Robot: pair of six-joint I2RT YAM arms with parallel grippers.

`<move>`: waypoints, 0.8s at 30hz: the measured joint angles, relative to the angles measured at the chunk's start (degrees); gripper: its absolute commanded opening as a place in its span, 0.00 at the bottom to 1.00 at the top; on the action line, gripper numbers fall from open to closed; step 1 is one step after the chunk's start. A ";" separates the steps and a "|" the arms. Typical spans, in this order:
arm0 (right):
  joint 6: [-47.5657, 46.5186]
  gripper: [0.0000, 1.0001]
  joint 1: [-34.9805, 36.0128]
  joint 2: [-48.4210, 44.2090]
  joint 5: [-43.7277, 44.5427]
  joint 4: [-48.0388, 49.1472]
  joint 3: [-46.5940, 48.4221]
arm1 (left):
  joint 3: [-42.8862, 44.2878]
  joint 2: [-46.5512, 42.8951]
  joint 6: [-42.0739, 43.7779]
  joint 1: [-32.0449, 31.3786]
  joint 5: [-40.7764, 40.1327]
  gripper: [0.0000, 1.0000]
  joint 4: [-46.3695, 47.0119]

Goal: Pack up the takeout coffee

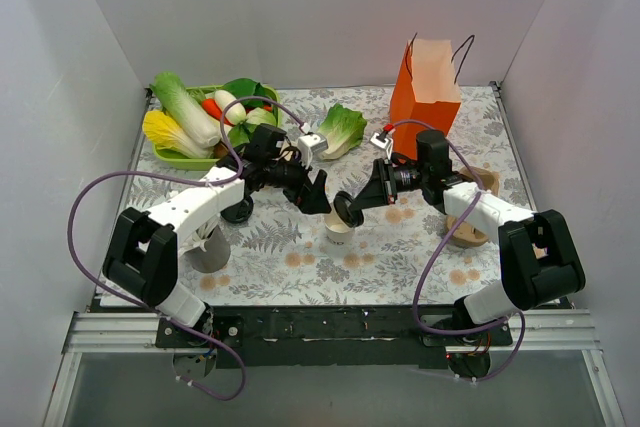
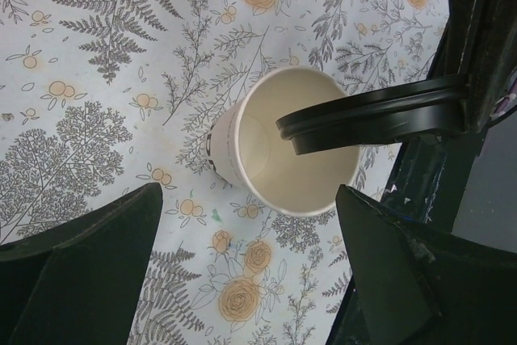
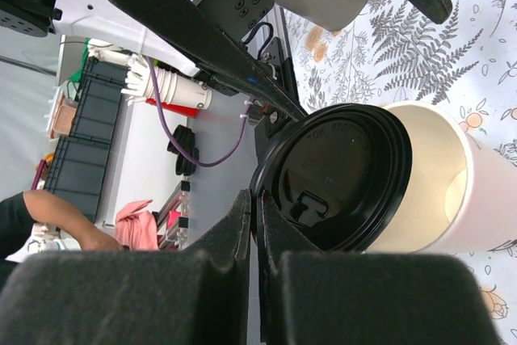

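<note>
No lidded cup is in view. A white paper cup with a bare rim (image 1: 338, 231) stands empty mid-table; it also shows in the left wrist view (image 2: 275, 151) and the right wrist view (image 3: 460, 183). My right gripper (image 1: 358, 205) (image 3: 257, 208) is shut on the edge of a loose black lid (image 1: 349, 211) (image 3: 339, 175). It holds the lid tilted over the cup's mouth, partly covering it (image 2: 371, 119). My left gripper (image 1: 318, 195) (image 2: 249, 199) is open and empty, just left of and above the cup. The orange paper bag (image 1: 425, 97) stands open at the back right.
A green tray (image 1: 172, 157) of vegetables sits at the back left, with a loose lettuce (image 1: 343, 129) beside it. A grey cup (image 1: 210, 249) stands near the left arm's base. A brown cardboard cup carrier lies under the right arm.
</note>
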 measured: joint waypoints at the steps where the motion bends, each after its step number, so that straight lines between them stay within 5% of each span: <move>1: -0.17 0.07 -0.15 0.00 0.09 -0.04 0.02 | 0.00 0.33 -0.20 0.00 -0.15 0.89 0.33; 24: -2.80 0.09 -1.70 0.04 2.73 -3.61 0.00 | -0.92 3.34 -3.17 0.00 0.31 0.87 3.91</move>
